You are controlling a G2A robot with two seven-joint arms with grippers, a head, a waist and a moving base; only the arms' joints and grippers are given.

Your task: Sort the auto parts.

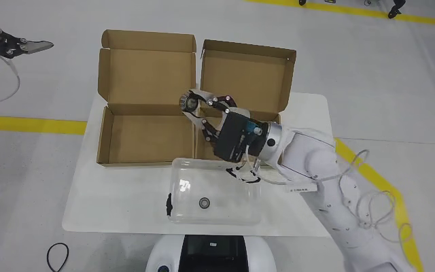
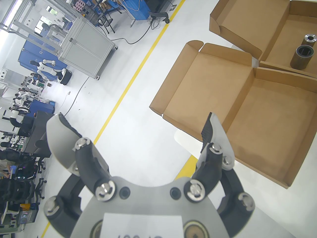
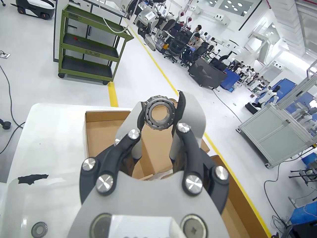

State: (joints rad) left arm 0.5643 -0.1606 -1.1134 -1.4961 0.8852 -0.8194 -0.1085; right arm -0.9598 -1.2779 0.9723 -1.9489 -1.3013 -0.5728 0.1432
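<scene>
My right gripper (image 1: 192,101) is shut on a ring-shaped roller bearing (image 1: 189,103), held in the air above the back edge where the two open cardboard boxes meet. The right wrist view shows the bearing (image 3: 159,114) pinched between the fingertips (image 3: 184,105) over the box below. A second bearing (image 1: 204,202) lies in the clear plastic bin (image 1: 234,207) at the table's front. Two dark metal sleeves (image 2: 302,56) stand in the right box (image 2: 284,38). The left box (image 1: 146,139) holds nothing. My left gripper (image 2: 136,127) hangs open off the table's far left.
The white table (image 1: 306,115) has bare room on its right side and along its left edge. The upright box flaps (image 1: 146,71) stand at the back. A strip of black tape (image 1: 168,204) sticks to the bin's left end.
</scene>
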